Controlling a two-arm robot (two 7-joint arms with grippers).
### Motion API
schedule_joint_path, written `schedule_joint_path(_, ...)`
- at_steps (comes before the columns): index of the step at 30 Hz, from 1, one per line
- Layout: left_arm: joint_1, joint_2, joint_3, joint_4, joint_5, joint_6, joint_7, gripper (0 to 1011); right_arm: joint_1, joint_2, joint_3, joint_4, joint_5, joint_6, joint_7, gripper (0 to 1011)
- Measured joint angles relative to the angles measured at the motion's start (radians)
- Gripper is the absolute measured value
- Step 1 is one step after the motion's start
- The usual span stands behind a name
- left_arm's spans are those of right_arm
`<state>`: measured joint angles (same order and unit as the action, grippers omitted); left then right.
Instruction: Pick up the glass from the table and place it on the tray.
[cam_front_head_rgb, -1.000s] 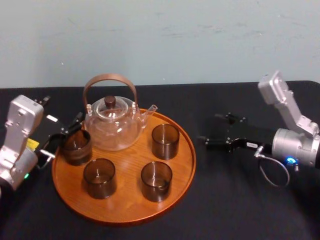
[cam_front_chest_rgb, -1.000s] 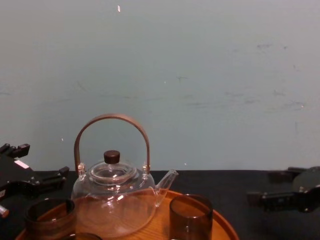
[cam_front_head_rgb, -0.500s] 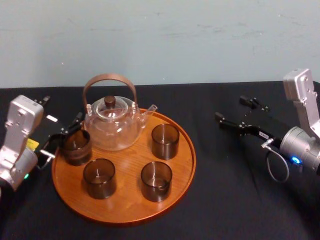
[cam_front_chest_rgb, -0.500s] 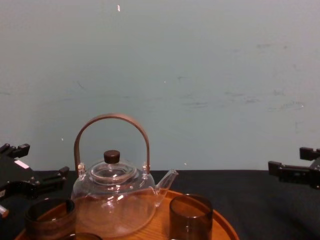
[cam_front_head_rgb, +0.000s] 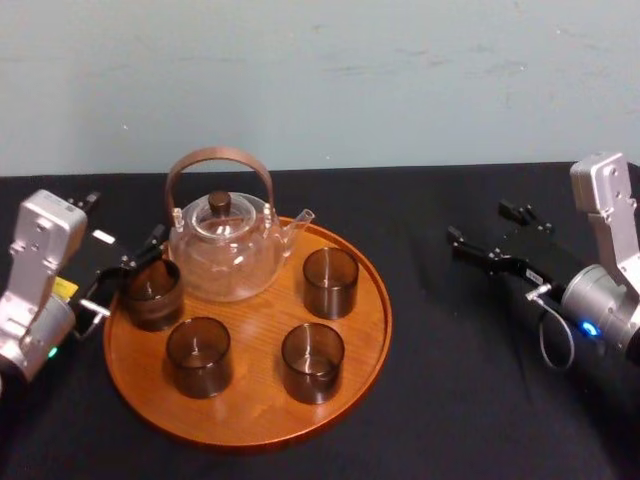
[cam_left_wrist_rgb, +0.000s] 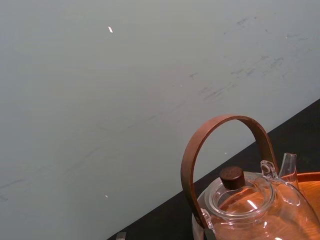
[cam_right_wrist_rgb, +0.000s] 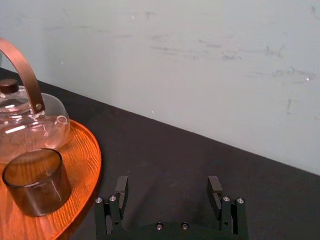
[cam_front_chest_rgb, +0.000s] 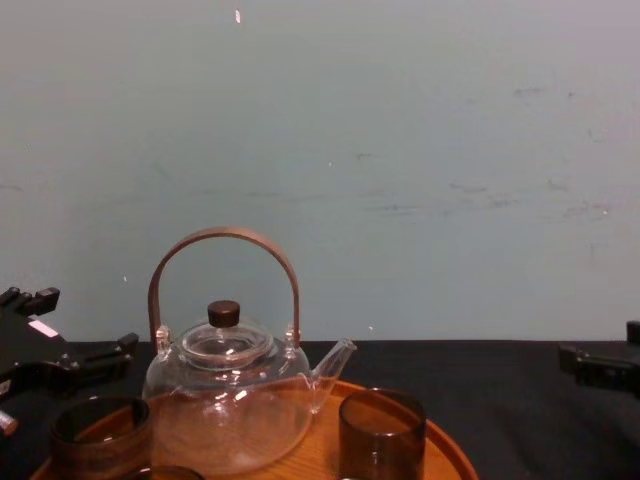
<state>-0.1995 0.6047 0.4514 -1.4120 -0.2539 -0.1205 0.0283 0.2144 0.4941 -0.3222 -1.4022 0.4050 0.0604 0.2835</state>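
Evidently the glass (cam_front_head_rgb: 152, 293) sat at the tray's (cam_front_head_rgb: 260, 400) left edge, left gripper (cam_front_head_rgb: 133, 272) open and empty beside it. Right gripper (cam_right_wrist_rgb: 168, 184) hung spread, empty, toward the table's (cam_front_head_rgb: 450, 400) right edge. Advisable: back off leftward, sparing the glass teapot (cam_front_head_rgb: 222, 250).

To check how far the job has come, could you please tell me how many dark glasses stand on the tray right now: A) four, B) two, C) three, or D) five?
A: the head view shows four dark glasses standing upright on the tray, in front of and beside the teapot.
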Motion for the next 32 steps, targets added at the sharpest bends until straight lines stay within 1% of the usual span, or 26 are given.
schedule_joint_path(6, 0.0, 0.0, 0.0, 0.0, 0.0, 0.0, 0.0, 1001, 0.005, -0.015, 0.006, 0.021, -0.014, 0.016, 0.003, 1002)
schedule_joint_path(32, 0.0, 0.0, 0.0, 0.0, 0.0, 0.0, 0.0, 1001, 0.005, -0.01, 0.003, 0.017, -0.011, 0.015, 0.005, 1002)
